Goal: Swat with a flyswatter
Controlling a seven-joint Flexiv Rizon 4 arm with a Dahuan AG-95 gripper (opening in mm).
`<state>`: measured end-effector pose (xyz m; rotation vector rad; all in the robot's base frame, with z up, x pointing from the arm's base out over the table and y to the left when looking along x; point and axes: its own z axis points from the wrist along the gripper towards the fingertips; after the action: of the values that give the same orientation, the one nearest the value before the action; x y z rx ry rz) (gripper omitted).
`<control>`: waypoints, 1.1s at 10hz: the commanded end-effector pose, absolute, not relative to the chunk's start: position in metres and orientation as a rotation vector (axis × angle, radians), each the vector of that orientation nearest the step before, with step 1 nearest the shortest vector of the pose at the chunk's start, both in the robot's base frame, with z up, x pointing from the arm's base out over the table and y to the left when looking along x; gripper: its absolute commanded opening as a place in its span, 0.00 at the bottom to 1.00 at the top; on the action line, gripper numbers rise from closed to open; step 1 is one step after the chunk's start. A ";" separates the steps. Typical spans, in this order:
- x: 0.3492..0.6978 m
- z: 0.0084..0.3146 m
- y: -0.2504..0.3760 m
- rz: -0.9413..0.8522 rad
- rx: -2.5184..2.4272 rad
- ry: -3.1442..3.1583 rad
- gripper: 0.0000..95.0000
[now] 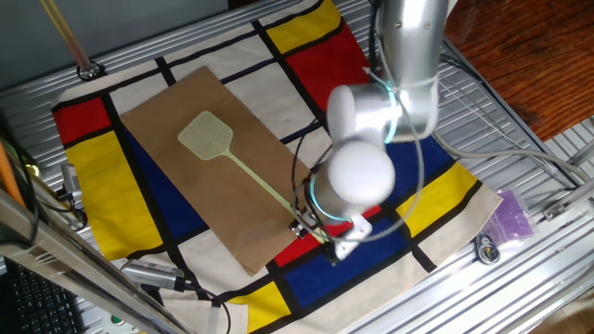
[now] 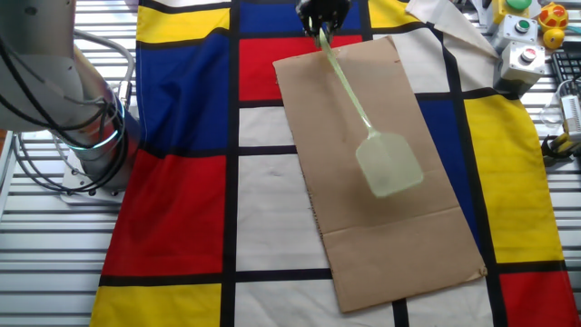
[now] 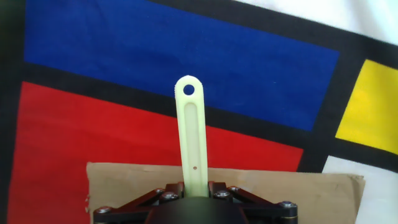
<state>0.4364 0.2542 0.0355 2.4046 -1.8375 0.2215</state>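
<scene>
Slatted aluminium table [image 1: 520, 102] carries a cloth with a red, yellow, blue and white block pattern split by black lines [image 2: 182, 200]. Silver-grey robot arm [image 1: 408, 56] comes in from the upper right of one fixed view, white wrist bulb over the cloth beside the bag; in the other fixed view its base [image 2: 86, 154] sits at left, ringed by grey cables.

Flat brown paper bag [image 2: 381, 182] lies diagonally on the cloth, folded bottom end toward the near side of the other fixed view.

Pale yellow-green plastic flyswatter, square mesh head and long thin handle [image 2: 386, 163]: head over the middle of the bag, handle running back along the bag to the black two-finger gripper [image 2: 321, 16] at the bag's far edge. Can't tell if the head touches the paper or sits slightly above it.

Gripper clamped on the handle near its tip end. Hand view: fingers [image 3: 163, 196] close against both sides of the handle, the rounded tip with its hanging hole [image 3: 188, 90] sticking out past the bag edge, over the red and blue panels.

Purple bag [image 1: 510, 215] lies on the table off the cloth corner. Yellow-and-grey button box [image 2: 522, 50] sits at the opposite side.
</scene>
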 end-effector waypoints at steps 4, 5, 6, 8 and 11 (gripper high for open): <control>0.441 0.004 0.250 -0.013 2.390 -2.191 0.00; 0.441 0.005 0.250 -0.007 2.384 -2.188 0.00; 0.441 0.007 0.251 -0.012 2.378 -2.181 0.00; 0.443 0.011 0.252 0.013 2.403 -2.137 0.00; 0.448 0.016 0.255 0.056 2.433 -2.047 0.00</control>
<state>0.4474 0.2553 0.0161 2.3905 -2.1542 -0.0114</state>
